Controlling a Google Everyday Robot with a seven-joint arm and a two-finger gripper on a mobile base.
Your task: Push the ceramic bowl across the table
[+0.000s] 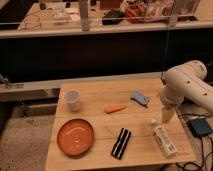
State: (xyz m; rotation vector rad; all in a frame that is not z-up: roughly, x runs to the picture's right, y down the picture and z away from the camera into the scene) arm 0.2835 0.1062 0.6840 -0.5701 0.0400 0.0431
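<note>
An orange ceramic bowl [75, 136] sits on the wooden table [100, 102] near its front left corner. The robot's white arm comes in from the right. My gripper [167, 114] hangs over the table's right side, far to the right of the bowl and just above a white bottle.
A white cup [72, 100] stands at the back left. An orange carrot [115, 108] lies mid-table, a blue-grey object [140, 98] behind it. A black striped item [121, 143] lies at the front and a white bottle [164, 139] lies at the right. A dark box [200, 127] sits off the right edge.
</note>
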